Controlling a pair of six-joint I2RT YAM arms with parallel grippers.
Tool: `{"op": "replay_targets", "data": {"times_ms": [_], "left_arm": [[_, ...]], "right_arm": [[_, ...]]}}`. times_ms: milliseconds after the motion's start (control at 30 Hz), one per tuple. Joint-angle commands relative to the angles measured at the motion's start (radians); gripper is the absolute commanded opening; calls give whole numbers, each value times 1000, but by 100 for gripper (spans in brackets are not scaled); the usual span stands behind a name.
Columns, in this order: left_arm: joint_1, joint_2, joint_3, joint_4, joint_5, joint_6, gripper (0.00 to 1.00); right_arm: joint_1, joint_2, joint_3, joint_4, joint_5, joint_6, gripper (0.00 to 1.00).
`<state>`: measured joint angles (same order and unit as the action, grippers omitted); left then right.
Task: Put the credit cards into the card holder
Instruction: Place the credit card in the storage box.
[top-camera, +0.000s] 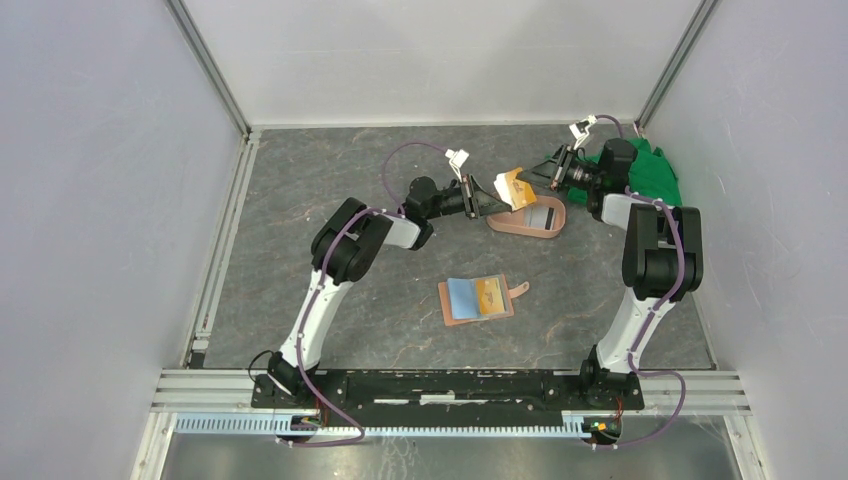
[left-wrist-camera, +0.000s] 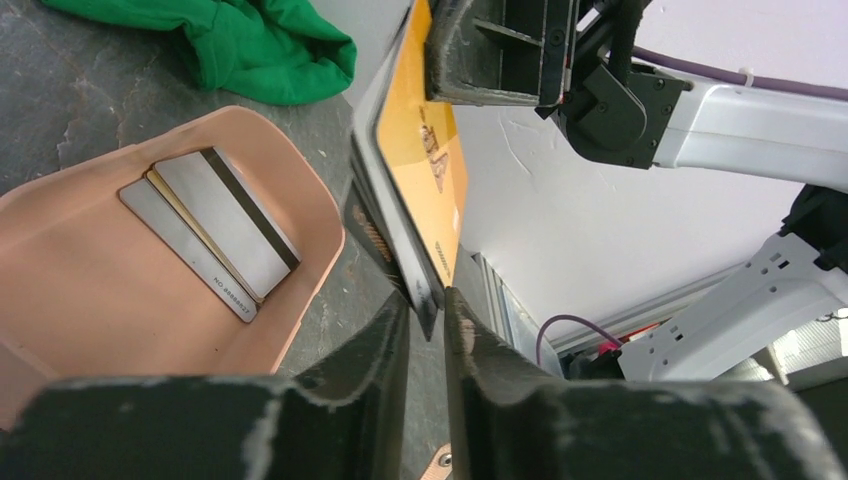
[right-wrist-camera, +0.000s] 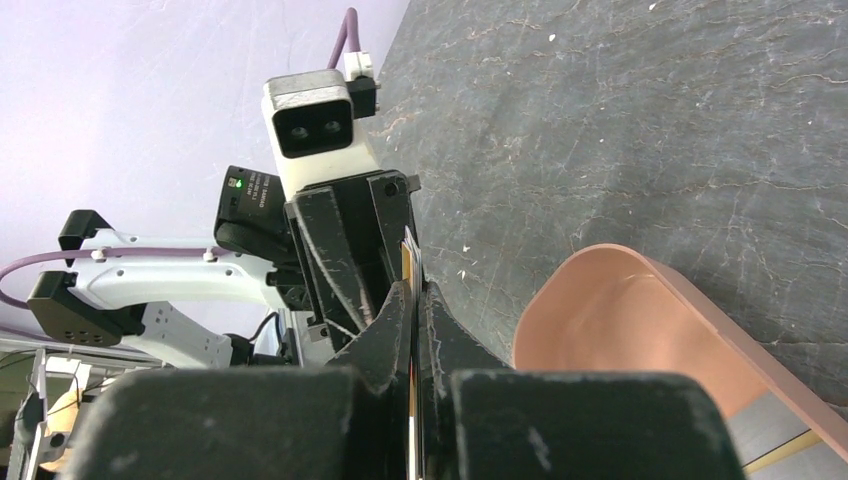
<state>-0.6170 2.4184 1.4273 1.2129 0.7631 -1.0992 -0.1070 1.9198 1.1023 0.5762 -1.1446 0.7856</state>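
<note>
An orange-yellow credit card (top-camera: 515, 186) (left-wrist-camera: 425, 150) hangs edge-up over the pink tray (top-camera: 500, 224). My right gripper (top-camera: 548, 172) (right-wrist-camera: 413, 290) is shut on its far end, and the card's thin edge (right-wrist-camera: 408, 262) shows between the tips. My left gripper (top-camera: 497, 196) (left-wrist-camera: 428, 300) has its fingers on either side of the card's near corner, with a narrow gap still showing. Grey-white cards (left-wrist-camera: 215, 225) lie stacked in the tray. The tan card holder (top-camera: 478, 298) lies open on the table nearer the bases, with a light blue card (top-camera: 462, 295) and an orange one (top-camera: 490, 292) in its pockets.
A green cloth (top-camera: 655, 170) (left-wrist-camera: 250, 40) is bunched at the back right corner behind the right arm. White walls and aluminium rails close in the dark stone tabletop (top-camera: 330, 180). The tray wall (right-wrist-camera: 620, 320) curves up just right of my right fingers.
</note>
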Motion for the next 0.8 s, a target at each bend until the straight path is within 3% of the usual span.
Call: {"op": "replay_targets", "data": {"times_ms": [0, 200, 367, 467, 767], "left_arm": [[5, 24, 47, 63, 24, -54, 22], [6, 43, 59, 84, 22, -80, 3], [9, 52, 71, 94, 13, -98, 2], [14, 60, 72, 74, 0, -114, 2], [20, 71, 72, -104, -58, -91, 2]], "right_arm": [[-4, -28, -3, 63, -22, 17, 0], [-3, -27, -5, 63, -24, 17, 0], [-3, -17, 0, 20, -22, -28, 0], [-6, -2, 27, -97, -13, -125, 6], [-10, 58, 103, -339, 18, -358, 12]]}}
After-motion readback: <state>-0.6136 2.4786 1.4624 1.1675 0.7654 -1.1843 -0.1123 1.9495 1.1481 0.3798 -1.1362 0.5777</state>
